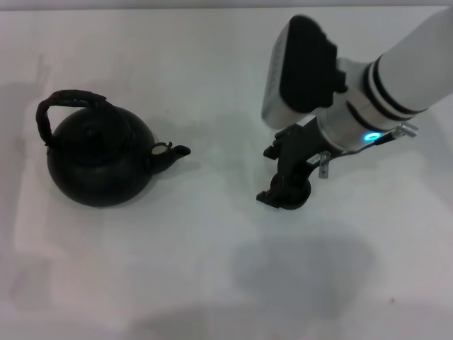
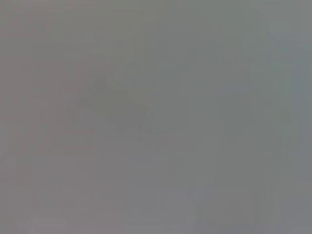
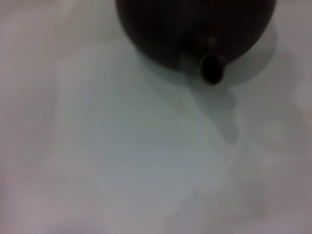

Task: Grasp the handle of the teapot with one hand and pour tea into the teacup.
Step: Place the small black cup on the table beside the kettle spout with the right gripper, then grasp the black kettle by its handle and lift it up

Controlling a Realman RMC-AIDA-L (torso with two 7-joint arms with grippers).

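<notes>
Our right arm (image 1: 396, 71) reaches in from the far right, its right gripper (image 1: 287, 188) pointing down at the tabletop.

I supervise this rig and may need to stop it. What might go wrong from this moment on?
The right gripper is down around the teacup, hiding most of it, so the cup may be knocked or tipped. The teapot stands untouched, its handle leaning away from the spout, an awkward hold. The left gripper is out of sight.
</notes>
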